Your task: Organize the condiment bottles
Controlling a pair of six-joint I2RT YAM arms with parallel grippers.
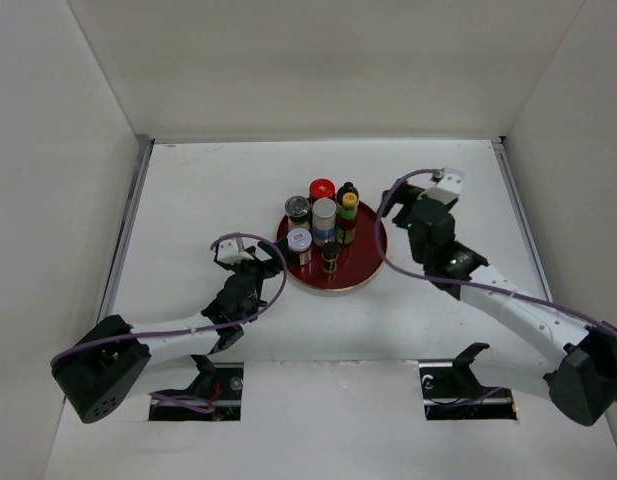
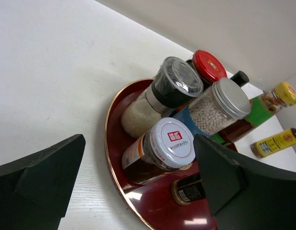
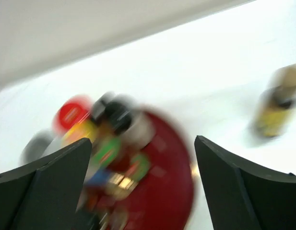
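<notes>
Looking down from the top view, white walls (image 1: 48, 150) box the surface (image 1: 208, 190) on three sides, with bare room to the left of and beyond the left end effector (image 1: 268, 264). It sits just short of the near-left rim of the round red tray (image 1: 373, 265). The condiment bottles (image 1: 324, 215) stand bunched on that tray directly ahead of it, and the right arm (image 1: 488, 285) reaches in at the opposite side. From the left wrist, the left end effector is spread wide with nothing gripped. The white-lidded jar (image 2: 171, 143) stands ahead between its fingers, the silver-lidded jar (image 2: 227, 98) and red-lidded jar (image 2: 208, 64) lie farther ahead, and a yellow-labelled bottle (image 2: 277, 141) lies beyond the tray's rim, past the right finger. From the right wrist, heavily blurred, the right end effector (image 3: 143, 141) is parted wide and empty. The tray lies ahead toward its left finger, and a yellowish bottle (image 3: 275, 108) stands alone on bare surface beyond its right finger.
</notes>
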